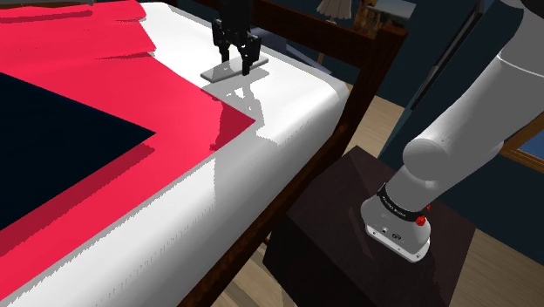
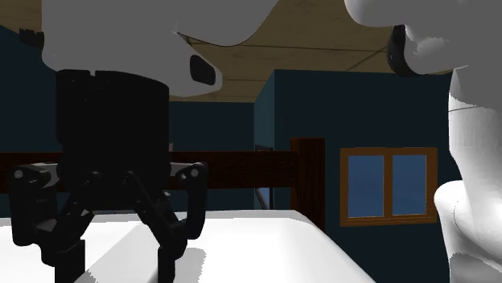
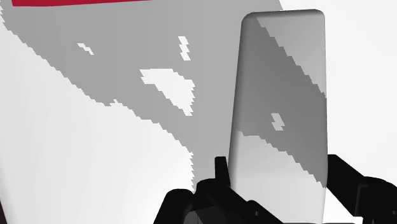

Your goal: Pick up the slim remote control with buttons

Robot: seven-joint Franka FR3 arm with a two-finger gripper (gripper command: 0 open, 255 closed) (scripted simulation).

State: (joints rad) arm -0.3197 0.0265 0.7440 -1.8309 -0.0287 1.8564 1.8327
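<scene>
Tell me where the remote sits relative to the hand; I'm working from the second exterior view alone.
Observer: In the wrist view the plain grey remote lies between the two fingers of the hand, its long side running away from the hand.
Operator: Are the fingers clamped on it?
Observer: No. They stand apart, one close on each side of it.
Operator: Is it off the bed yet?
Observer: Not by the shoulder view. There it looks to lie flat on the white bed, near the edge. A red blanket lies beside it, toward that view's left, apart from it.
</scene>
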